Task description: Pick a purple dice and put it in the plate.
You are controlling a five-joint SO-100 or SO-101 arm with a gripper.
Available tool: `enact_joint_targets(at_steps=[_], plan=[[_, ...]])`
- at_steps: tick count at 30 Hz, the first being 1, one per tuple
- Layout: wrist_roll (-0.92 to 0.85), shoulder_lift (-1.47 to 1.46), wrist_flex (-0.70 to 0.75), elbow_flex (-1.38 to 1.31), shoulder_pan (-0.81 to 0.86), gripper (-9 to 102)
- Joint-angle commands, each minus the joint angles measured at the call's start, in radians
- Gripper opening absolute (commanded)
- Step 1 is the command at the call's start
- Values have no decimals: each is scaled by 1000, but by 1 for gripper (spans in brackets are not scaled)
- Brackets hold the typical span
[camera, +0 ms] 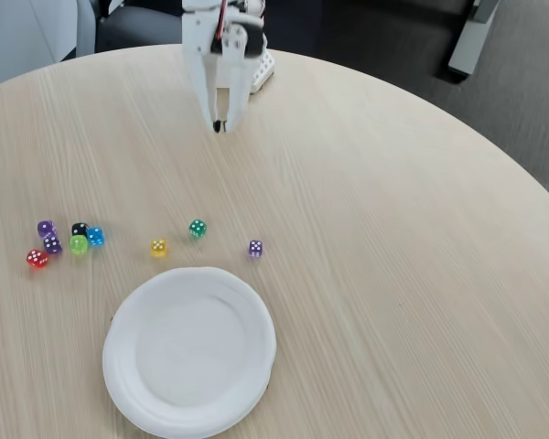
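Observation:
The purple dice (52,243), a deep-purple cube with white pips, lies at the left of the table in a cluster of small dice. The plate (190,350), white and round with a raised rim, sits near the front edge with nothing in it. My white gripper (220,125) hangs tip-down over the far middle of the table. It is far from the dice and the plate, and its fingers meet at the tips with nothing between them.
Around the purple dice lie a brighter violet die (45,228), a black die (80,229), a blue die (95,236), a round green die (78,244) and a red die (37,259). Just behind the plate sit a yellow die (158,248), a green die (197,229) and another purple die (255,248).

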Motion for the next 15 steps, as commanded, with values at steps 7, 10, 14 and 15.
enact_joint_targets(at_steps=[7, 10, 14, 15], plan=[[143, -495, -14, -388, 12, 7], [199, -672, -6, -540, 14, 7], [290, -876, 3, -741, 15, 8], [307, -922, 3, -775, 18, 8]])
